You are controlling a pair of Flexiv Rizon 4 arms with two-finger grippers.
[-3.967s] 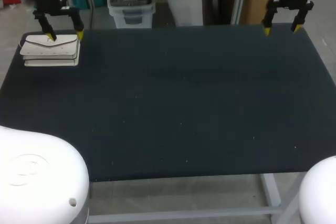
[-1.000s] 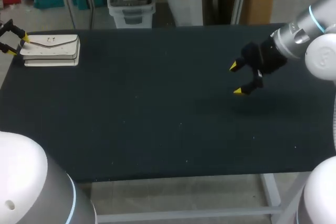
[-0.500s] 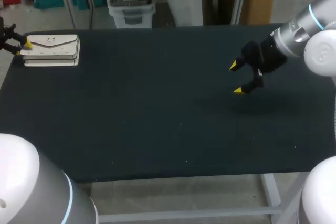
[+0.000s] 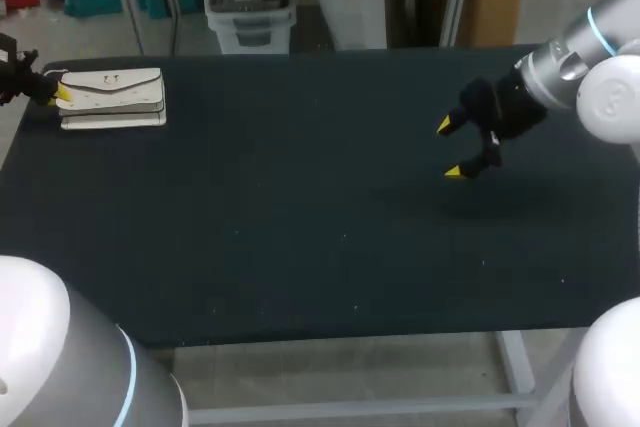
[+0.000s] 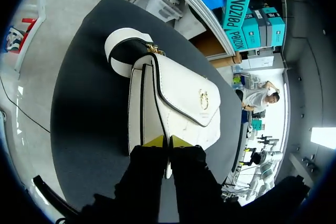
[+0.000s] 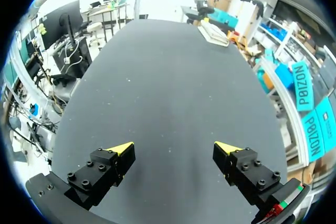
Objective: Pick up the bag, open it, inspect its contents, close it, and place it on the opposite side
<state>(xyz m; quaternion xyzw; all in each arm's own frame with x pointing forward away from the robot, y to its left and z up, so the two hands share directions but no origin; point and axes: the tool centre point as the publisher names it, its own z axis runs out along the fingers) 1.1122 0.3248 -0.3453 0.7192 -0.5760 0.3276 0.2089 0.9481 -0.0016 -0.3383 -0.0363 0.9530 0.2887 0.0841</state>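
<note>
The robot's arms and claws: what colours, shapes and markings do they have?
The left arm and the right arm have rounded white and silver-grey housings, each with a thin light-blue ring at a joint. The left claw and the right claw are black, each with two blocky fingers ending in wedge-shaped bright yellow tips. Small screw heads show on the right one.

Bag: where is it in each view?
Head view: bag at the table's far left corner, left end effector at its edge.
Left wrist view: bag straight ahead, near edge pinched by that end effector.
Right wrist view: bag small at the table's far end, beyond the open right end effector.
Shared landmark: the dark table.
</note>
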